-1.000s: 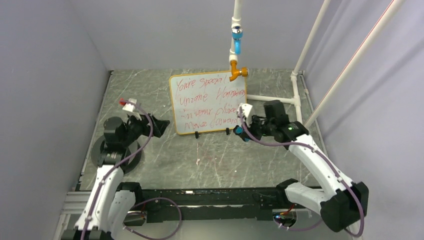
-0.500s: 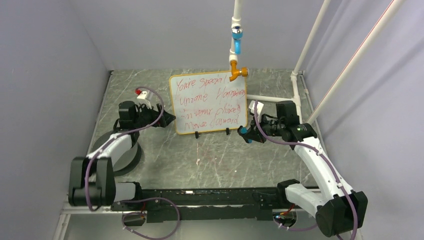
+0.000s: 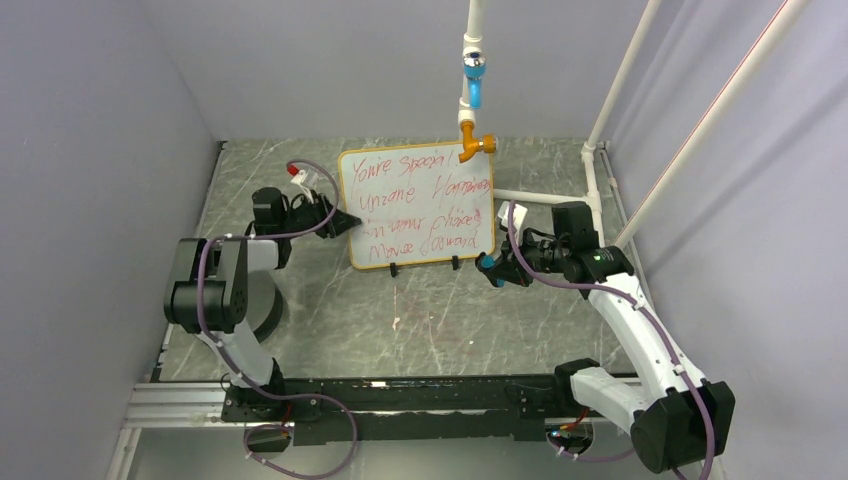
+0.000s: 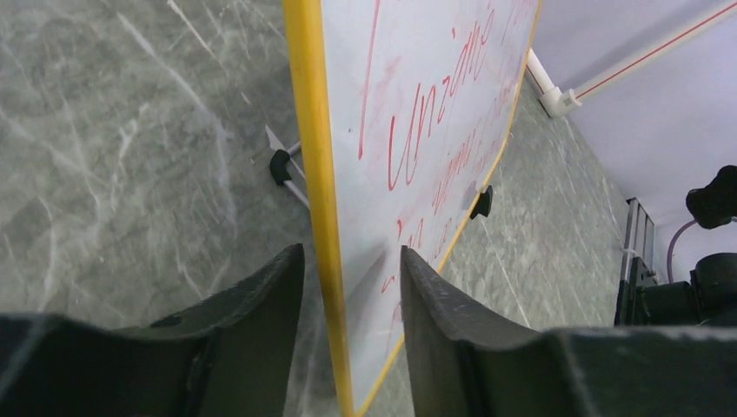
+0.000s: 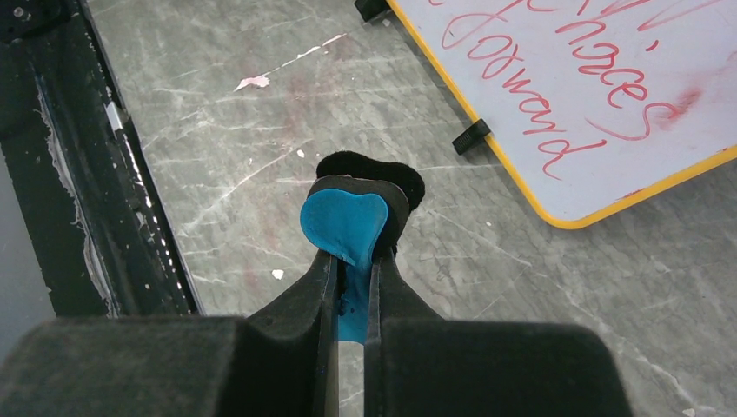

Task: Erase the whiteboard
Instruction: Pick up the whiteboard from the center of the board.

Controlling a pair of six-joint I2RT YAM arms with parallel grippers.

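**Left tool straddles the board's edge, right tool clamps the eraser**

On the left, our left tool stands partly open, with its two black fingers on either side of the left edge of the whiteboard. The yellow frame runs up between them. The finger on the back side sits just beside the frame, and we cannot tell whether it touches. A narrow gap shows between the other finger and the white face, so nothing is gripped.

The whiteboard stands upright toward the back of the bench, near its middle, on two small black clip feet. Four lines of red handwriting cover its face.

To the right, our right tool is closed tight on the eraser, which has a blue body and a black pad. It sits near the board's lower right corner, apart from the board.

Several things are hard to make out. From above, the left tool's tips merge into one dark shape at the frame. The left wrist view cuts off the board's top and much of the writing. We can read only some of the words. The right tool's fingers hide the eraser's rear part, but its pad is held clear of the bench.
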